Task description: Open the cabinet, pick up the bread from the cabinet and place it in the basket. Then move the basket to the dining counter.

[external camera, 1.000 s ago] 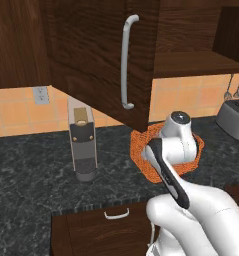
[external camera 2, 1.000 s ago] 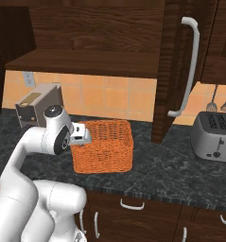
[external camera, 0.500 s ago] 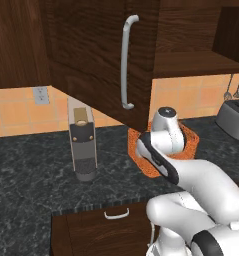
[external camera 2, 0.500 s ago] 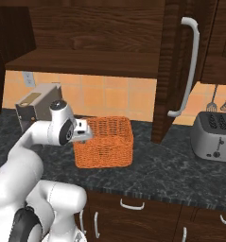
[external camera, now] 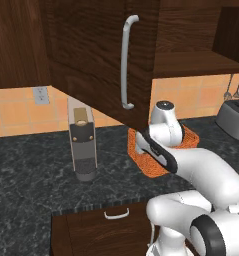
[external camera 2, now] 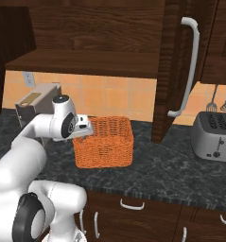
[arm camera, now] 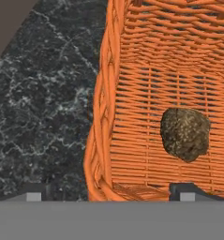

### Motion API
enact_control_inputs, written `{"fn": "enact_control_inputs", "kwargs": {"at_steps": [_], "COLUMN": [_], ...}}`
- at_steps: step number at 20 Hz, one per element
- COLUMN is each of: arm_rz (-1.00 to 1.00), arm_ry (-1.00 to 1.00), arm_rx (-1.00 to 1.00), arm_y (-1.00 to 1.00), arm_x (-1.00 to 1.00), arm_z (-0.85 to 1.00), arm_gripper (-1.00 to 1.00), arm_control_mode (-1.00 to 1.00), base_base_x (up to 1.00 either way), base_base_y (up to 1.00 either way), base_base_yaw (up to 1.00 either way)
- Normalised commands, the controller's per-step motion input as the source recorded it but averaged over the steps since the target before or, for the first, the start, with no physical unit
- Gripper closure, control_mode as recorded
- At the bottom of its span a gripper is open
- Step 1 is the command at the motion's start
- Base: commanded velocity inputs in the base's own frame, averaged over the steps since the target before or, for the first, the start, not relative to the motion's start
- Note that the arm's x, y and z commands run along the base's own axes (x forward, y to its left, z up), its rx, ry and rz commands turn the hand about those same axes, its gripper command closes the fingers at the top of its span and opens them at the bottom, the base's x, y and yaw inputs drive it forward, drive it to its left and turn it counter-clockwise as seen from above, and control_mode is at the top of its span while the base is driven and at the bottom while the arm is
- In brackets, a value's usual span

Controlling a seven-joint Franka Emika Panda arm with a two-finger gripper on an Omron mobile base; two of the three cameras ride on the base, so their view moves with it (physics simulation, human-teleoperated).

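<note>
lumpy bread, woven square basket

A grey coffee machine stands upright on the black speckled worktop, left of centre, against the orange tiled wall. Far right, a silver toaster sits below hanging utensils.

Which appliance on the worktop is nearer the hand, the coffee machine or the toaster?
The coffee machine, left of the basket. The hand is at the basket's left rim; the silver toaster stands far right.
</note>
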Motion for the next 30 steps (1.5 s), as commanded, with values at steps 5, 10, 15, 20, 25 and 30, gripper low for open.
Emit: {"fn": "enact_control_inputs", "kwargs": {"at_steps": [5,10,15,20,25,30], "arm_rz": [0.12,0.11,0.03,0.00,0.00,0.00], "arm_ry": [-0.03,0.02,0.00,0.02,-0.06,-0.17], "arm_rx": [-0.07,0.00,0.00,-0.02,-0.07,-0.10], "arm_y": [0.07,0.00,0.00,0.00,-0.03,-0.27], "arm_x": [0.35,0.43,-0.05,-0.07,-0.74,-0.88], "arm_z": [-0.40,-0.51,-0.63,-0.45,0.22,0.93], "arm_gripper": [-1.00,-1.00,1.00,1.00,1.00,1.00], "arm_control_mode": [-1.00,-1.00,-1.00,-1.00,-1.00,-1.00], "base_base_x": [0.00,0.00,0.00,0.00,0.00,0.00], "base_base_y": [0.00,0.00,0.00,0.00,0.00,0.00], "base_base_yaw": [0.00,0.00,0.00,0.00,0.00,0.00]}}
